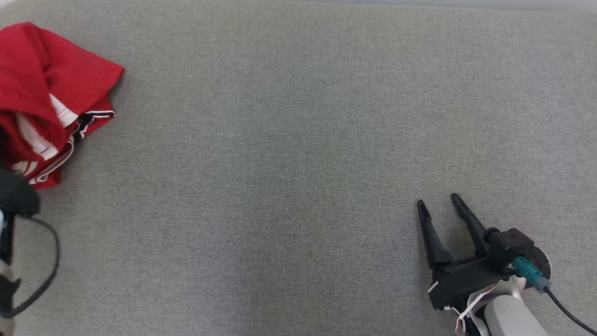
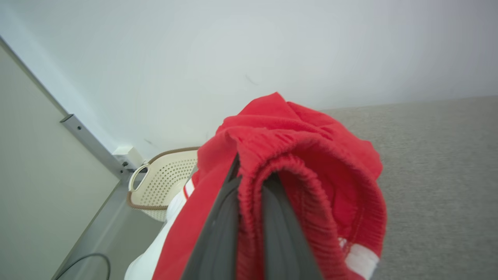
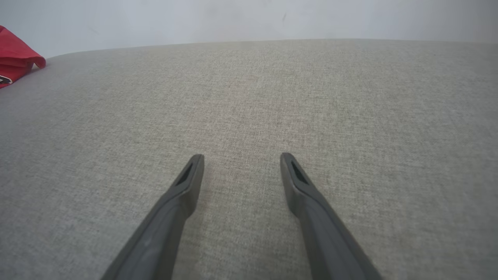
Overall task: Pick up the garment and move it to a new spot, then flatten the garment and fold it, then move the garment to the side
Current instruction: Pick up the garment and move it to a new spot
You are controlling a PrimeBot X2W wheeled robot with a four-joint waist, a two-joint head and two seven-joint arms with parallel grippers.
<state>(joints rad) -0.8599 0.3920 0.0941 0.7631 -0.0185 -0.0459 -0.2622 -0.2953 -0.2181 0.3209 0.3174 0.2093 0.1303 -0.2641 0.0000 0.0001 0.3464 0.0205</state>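
Note:
The garment (image 1: 44, 93) is red with white and black trim, bunched at the far left of the grey surface. In the left wrist view my left gripper (image 2: 251, 177) is shut on a fold of the red garment (image 2: 311, 155), the ribbed cloth pinched between the two dark fingers (image 2: 280, 233) and draped over their tips. My right gripper (image 1: 437, 201) stands open at the lower right, nothing between its fingers (image 3: 186, 186), well apart from the garment (image 3: 15, 58).
A grey fabric surface (image 1: 298, 163) spreads wide between garment and right gripper. A cream perforated basket (image 2: 163, 182) sits beyond the surface's edge by a pale wall. A black cable (image 1: 46, 266) loops at the lower left.

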